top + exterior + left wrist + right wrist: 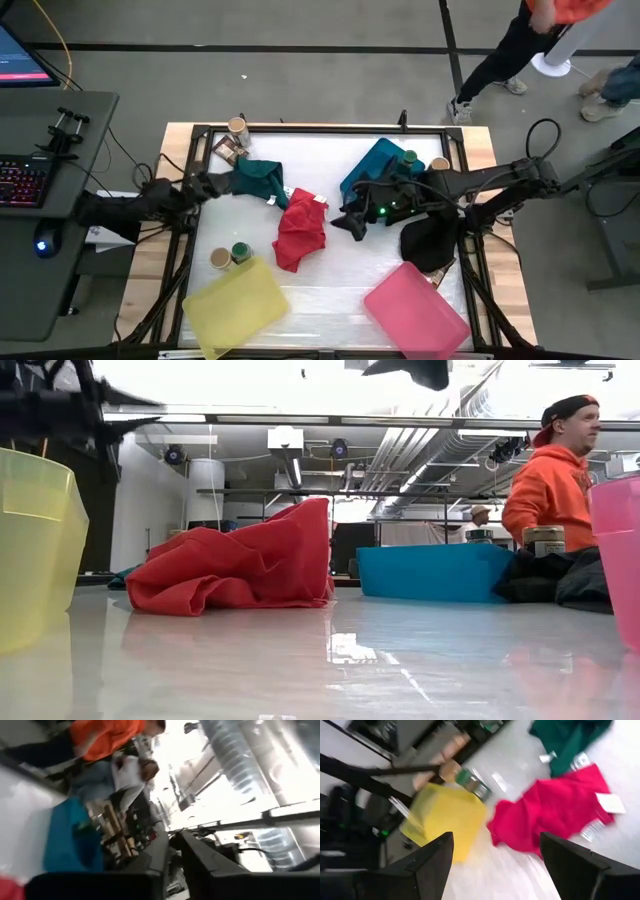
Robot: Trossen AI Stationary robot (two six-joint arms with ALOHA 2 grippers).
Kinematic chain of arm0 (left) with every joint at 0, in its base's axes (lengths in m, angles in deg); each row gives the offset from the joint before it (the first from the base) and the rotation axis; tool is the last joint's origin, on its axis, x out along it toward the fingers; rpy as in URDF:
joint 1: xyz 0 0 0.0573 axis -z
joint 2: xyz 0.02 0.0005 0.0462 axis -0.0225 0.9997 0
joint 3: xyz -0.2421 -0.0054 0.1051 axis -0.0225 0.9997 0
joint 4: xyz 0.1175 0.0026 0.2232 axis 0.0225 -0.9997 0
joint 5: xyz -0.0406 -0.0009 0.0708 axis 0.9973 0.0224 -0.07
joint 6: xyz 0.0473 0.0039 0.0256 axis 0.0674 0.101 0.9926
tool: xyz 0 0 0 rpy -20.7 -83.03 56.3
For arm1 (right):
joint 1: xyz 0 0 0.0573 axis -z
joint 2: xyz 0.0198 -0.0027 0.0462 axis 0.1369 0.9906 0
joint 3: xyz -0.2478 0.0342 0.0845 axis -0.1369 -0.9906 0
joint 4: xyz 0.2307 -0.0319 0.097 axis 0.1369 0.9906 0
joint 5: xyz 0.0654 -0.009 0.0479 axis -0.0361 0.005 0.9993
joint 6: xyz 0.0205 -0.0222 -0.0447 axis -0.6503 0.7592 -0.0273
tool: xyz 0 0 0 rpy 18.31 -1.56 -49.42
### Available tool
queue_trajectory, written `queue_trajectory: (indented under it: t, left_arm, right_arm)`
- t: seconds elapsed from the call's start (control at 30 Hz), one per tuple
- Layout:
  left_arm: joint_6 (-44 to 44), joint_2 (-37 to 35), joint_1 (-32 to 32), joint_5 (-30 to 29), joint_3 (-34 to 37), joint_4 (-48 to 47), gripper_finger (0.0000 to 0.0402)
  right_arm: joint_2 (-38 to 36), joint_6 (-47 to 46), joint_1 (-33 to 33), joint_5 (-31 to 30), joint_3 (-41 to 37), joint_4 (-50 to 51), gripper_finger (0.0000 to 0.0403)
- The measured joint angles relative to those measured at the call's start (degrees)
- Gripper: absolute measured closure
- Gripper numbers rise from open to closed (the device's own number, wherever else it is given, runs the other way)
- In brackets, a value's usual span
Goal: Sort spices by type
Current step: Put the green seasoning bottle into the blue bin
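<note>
Both arms hang over the table with nothing in their fingers.

The right gripper hovers beside the red cloth, its fingers spread wide and holding nothing; past them lie the tan-lid jar and green-lid jar, touching the yellow tray, well away. The left gripper sits by the green cloth; its fingers are nearly closed. Another tan-lid jar and a packet lie at the far edge; more jars stand by the blue tray.
</note>
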Motion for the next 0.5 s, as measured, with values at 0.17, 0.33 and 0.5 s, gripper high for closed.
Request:
queue_trajectory:
  t: [0.17,0.33,0.5]
  left_arm:
    - [9.8,5.0,0.0,4.8,-9.3,-1.1,0.0265]
    - [22.1,14.3,0.4,11.2,-24.3,-3.8,0.0196]
    - [34.3,29.5,2.3,18.3,-40.2,-18.7,0.0162]
  right_arm:
    - [0.0,1.3,-0.3,0.2,0.0,7.6,0.0112]
    - [-0.1,2.3,-0.1,0.2,0.0,11.0,0.0112]
    - [-0.4,3.2,0.0,0.0,0.0,10.7,0.0112]
